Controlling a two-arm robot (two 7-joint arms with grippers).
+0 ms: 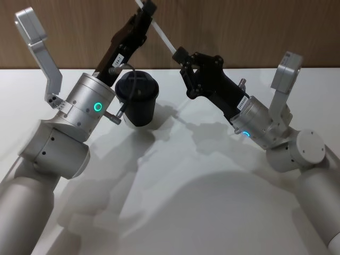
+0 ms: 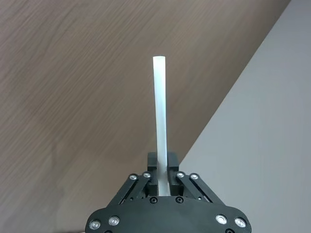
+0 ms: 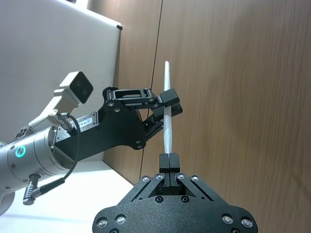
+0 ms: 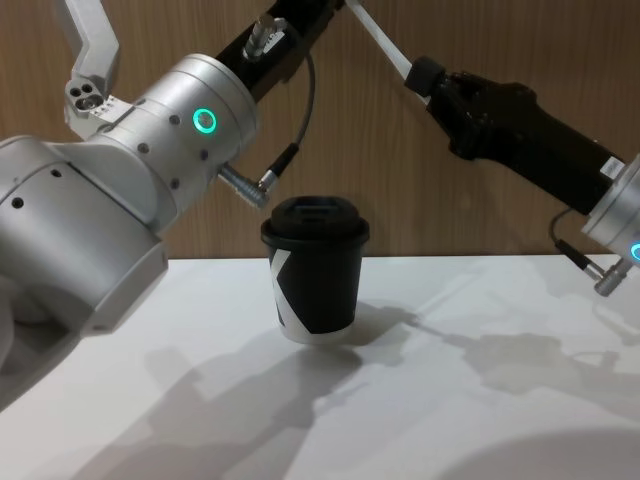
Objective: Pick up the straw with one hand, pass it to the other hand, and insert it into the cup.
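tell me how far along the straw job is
Done: the straw is lifted. In hand: the handover, right hand and left hand both shut on it. Left: right hand presumably releases, then the left puts it into the cup, which holds no straw yet.

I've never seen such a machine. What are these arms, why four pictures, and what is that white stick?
This is a robot with two arms, seen by four cameras at one moment: one on its head looking down, one on its chest looking across the table, one on each wrist looking along the fingers. On the white table stands a black lidded cup. The white stick is a drinking straw. The left gripper and the right gripper each have their fingers shut on it, in the air, higher than the cup: it looks like a hand-over.
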